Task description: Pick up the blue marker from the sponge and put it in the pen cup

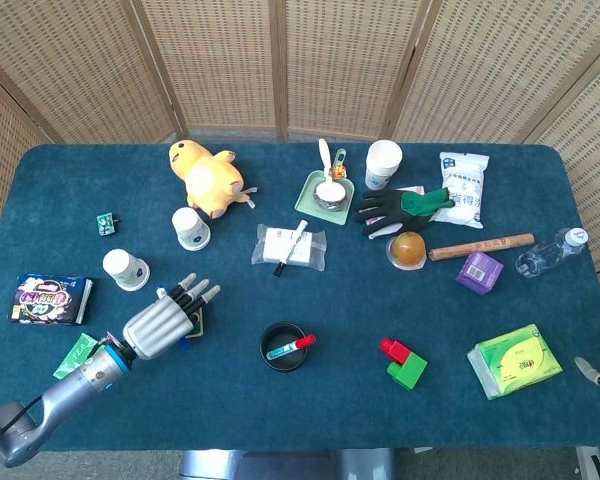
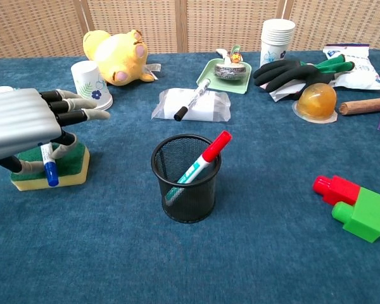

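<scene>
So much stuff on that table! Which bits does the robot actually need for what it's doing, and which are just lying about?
Needed for the job:
blue marker
sponge under it
pen cup
left hand, over the marker

Just lying about:
red marker in the cup
yellow plush toy
black glove
toy bricks
paper cups
</scene>
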